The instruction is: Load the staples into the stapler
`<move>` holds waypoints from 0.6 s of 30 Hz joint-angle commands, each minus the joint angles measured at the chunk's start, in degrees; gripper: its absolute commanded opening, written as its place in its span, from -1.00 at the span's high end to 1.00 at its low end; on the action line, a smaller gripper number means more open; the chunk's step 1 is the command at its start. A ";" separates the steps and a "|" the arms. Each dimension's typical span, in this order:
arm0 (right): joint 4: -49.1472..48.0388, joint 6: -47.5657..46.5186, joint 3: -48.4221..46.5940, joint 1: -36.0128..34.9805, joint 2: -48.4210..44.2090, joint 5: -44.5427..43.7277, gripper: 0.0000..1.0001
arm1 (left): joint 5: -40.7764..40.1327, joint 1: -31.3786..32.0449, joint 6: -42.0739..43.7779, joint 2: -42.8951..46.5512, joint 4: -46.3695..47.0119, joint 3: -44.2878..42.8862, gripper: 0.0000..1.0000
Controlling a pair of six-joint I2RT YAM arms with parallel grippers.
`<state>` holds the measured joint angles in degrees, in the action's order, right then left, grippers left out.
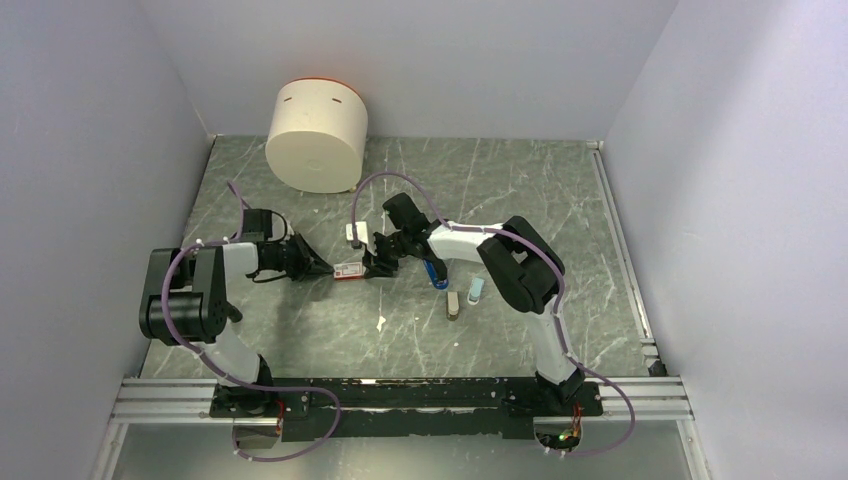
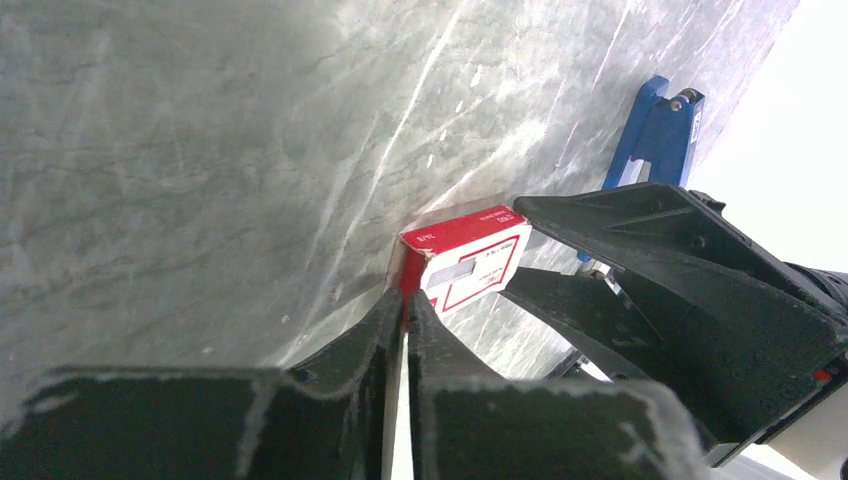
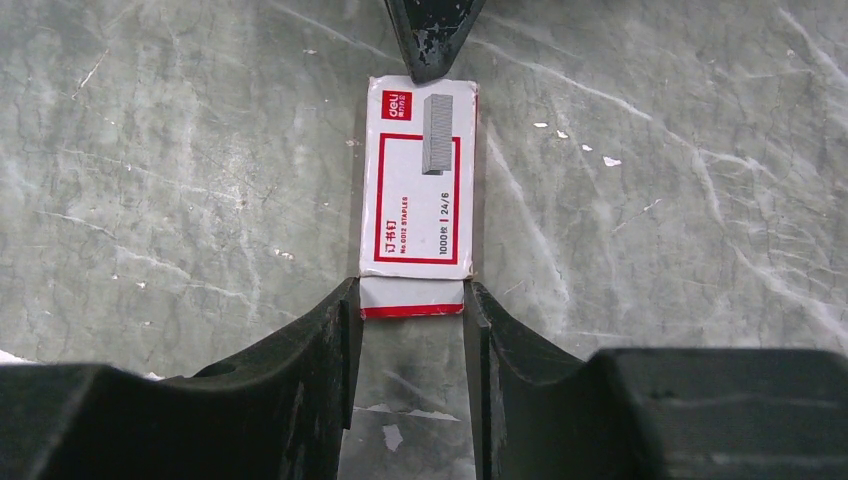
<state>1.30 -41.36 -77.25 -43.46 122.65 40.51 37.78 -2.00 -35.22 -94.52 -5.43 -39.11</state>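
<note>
The staples box, red with a white label, lies flat on the table between my two grippers. My left gripper has its jaws pressed together on the box's left end, with nothing pinched between the tips. From the other side, my right gripper clamps the box's opposite end, one fingertip touching each side. The label faces up. The stapler, blue and black, lies just right of the right gripper and stands behind it in the left wrist view. No loose staple block shows.
A big white cylinder stands at the back left. A small white piece lies in front of the box. A tan oblong and a pale-blue oblong sit near the stapler. Pale flecks dot the marble table.
</note>
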 commanded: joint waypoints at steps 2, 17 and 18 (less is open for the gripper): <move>4.17 -2.17 0.01 0.20 1.36 -2.12 0.30 | 1.84 -0.99 -0.28 -0.07 3.31 1.27 0.86; 4.38 -2.23 -0.36 0.14 1.63 -2.28 0.33 | 6.57 -0.99 -1.73 -0.87 8.60 2.64 0.70; 4.40 -2.23 -0.35 0.16 1.71 -2.28 0.33 | 6.54 -0.99 -1.76 -1.14 8.64 2.68 0.70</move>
<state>2.22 -42.26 -77.69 -43.48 122.67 40.49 41.30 -2.57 -36.47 -94.56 0.03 -36.84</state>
